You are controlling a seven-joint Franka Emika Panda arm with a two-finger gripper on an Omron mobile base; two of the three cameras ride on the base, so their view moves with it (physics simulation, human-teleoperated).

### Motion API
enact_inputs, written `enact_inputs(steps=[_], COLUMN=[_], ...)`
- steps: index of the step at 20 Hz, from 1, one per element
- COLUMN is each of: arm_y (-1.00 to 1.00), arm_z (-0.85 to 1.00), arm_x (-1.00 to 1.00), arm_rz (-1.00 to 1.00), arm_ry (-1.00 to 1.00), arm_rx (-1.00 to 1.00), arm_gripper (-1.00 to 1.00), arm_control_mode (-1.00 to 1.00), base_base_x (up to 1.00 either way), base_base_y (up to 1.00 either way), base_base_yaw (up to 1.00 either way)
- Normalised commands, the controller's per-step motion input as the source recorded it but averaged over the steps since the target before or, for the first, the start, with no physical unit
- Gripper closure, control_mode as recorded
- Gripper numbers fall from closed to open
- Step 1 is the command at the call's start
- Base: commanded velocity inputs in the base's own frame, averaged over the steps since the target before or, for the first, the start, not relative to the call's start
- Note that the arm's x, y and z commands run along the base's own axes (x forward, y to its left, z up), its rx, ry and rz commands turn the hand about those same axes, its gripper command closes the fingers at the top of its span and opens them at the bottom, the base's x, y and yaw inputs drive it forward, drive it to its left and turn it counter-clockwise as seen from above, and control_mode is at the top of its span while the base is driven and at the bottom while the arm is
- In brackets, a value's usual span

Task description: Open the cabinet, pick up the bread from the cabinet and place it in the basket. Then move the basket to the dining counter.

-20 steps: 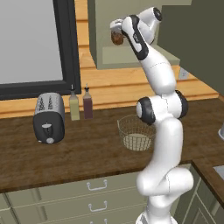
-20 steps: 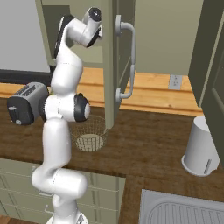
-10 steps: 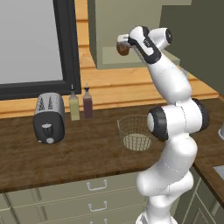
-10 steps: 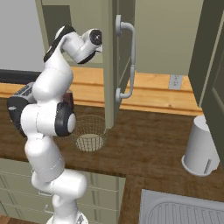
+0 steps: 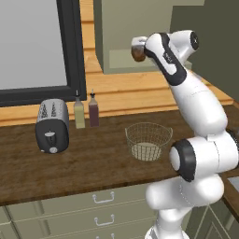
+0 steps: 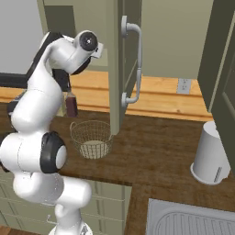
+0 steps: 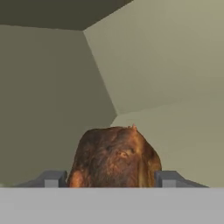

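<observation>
Gripper [image 7: 113, 179] clamped around the unlabelled bread [image 7: 114, 156], before the cabinet [image 7: 166, 65] interior.

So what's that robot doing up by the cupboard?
It is getting bread. The cabinet door is open, and the gripper has the small brown bread between its fingers, up in front of the cabinet. The wire basket waits below on the wooden counter, with nothing in it yet.

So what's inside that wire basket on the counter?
The basket holds nothing: only its pale disc base shows through the mesh. The bread is up at the cabinet, between the gripper fingers.
</observation>
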Motion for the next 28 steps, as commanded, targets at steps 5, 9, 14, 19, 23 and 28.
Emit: enact_inputs(steps=[5, 9, 14, 19, 23, 28], arm_y=[-0.22, -0.19, -0.08, -0.10, -0.16, -0.23], arm_z=[0.01, 0.00, 0.00, -0.15, -0.52, -0.74], arm_x=[-1.00, -1.00, -1.00, -0.90, -0.44, -0.03], arm_rz=[-0.12, -0.10, -0.08, -0.07, -0.01, 0.00], arm_ry=[0.28, 0.34, 0.39, 0.42, 0.36, 0.16], arm_rx=[0.00, 0.00, 0.00, -0.02, 0.00, -0.02], arm_gripper=[1.00, 1.00, 1.00, 1.00, 1.00, 1.00], arm_control_mode=[-1.00, -1.00, -1.00, -1.00, -1.00, -1.00], base_base_x=[0.00, 0.00, 0.00, 0.00, 0.00, 0.00], base_base_y=[0.00, 0.00, 0.00, 0.00, 0.00, 0.00], base_base_yaw=[0.00, 0.00, 0.00, 0.00, 0.00, 0.00])
